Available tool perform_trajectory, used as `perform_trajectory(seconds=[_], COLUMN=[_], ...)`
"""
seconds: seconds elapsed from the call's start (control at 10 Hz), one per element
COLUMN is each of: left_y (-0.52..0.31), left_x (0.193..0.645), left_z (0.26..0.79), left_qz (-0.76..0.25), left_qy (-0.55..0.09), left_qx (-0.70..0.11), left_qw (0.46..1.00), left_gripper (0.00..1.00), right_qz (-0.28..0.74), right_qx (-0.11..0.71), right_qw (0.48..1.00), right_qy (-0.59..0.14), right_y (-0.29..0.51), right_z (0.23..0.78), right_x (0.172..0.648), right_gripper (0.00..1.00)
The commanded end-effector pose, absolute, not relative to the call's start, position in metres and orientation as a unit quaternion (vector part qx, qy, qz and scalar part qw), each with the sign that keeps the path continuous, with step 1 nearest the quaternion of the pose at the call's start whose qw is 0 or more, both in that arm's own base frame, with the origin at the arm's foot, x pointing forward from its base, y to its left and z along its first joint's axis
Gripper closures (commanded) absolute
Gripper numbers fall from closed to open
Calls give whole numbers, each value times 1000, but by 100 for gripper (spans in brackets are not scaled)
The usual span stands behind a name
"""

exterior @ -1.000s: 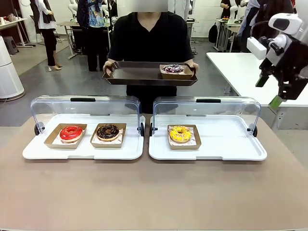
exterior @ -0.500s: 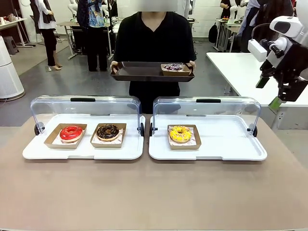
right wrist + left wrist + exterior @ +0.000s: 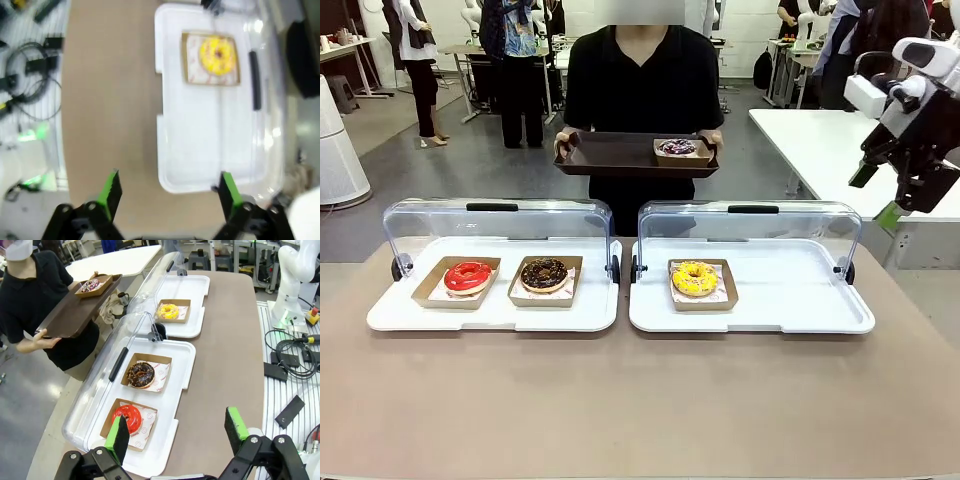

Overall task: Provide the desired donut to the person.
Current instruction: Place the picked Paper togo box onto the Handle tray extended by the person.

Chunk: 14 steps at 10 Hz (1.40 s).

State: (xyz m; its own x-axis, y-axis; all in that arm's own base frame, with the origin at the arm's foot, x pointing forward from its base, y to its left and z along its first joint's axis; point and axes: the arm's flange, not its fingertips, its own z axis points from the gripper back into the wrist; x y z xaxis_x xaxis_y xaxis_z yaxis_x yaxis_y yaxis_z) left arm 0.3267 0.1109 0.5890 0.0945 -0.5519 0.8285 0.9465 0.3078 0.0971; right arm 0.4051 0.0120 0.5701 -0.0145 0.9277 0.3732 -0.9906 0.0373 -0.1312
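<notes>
Donuts lie in two white display cases side by side on a brown surface [image 3: 640, 400], each case with its clear lid tipped up at the far side. The left case [image 3: 490, 312] holds a red donut [image 3: 468, 275] and a chocolate donut [image 3: 544, 273], each in its own cardboard tray, close together. The right case [image 3: 790, 305] holds a yellow donut [image 3: 695, 278] in a cardboard tray near its left end.

Beyond the cases stands the person [image 3: 640, 90] in a black T-shirt, gripping a dark brown serving tray [image 3: 605, 155] with both hands at waist height. A purple-iced donut [image 3: 678, 147] in a cardboard tray sits at the right end of that serving tray.

The right pincer [image 3: 873, 195] hangs high in the air, off the far right corner of the right case, its jaws spread wide with nothing between them. Its own blurred view looks down on the right case.

The left pincer [image 3: 177, 429] hovers above the surface near the left case, jaws also spread wide and empty.
</notes>
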Motion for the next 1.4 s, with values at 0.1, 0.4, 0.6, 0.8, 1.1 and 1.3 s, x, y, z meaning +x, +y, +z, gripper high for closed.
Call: perform_trajectory(seconds=[0.1, 0.4, 0.6, 0.8, 1.1, 1.3], left_y=[111, 111, 111, 111, 111, 111], left_x=[327, 327, 327, 327, 327, 327], left_z=[590, 590, 590, 590, 590, 590], left_qz=[-536, -536, -536, -536, -536, -536], left_qy=[-410, -410, -410, -410, -410, -410], left_qx=[-243, -243, -243, -243, -243, -243], left_qw=[697, 697, 697, 697, 697, 697], left_gripper=[0, 0, 0, 0, 0, 0], right_qz=[614, 593, 568, 515, 499, 514], right_qx=[294, 379, 372, 408, 408, 363], right_qw=[666, 599, 607, 599, 612, 652], right_qy=[-303, -381, -413, -458, -458, -423], right_y=[-49, -100, -118, -145, -157, -158], right_z=[559, 530, 527, 531, 531, 528], right_x=[439, 438, 427, 416, 414, 414], right_gripper=[0, 0, 0, 0, 0, 0])
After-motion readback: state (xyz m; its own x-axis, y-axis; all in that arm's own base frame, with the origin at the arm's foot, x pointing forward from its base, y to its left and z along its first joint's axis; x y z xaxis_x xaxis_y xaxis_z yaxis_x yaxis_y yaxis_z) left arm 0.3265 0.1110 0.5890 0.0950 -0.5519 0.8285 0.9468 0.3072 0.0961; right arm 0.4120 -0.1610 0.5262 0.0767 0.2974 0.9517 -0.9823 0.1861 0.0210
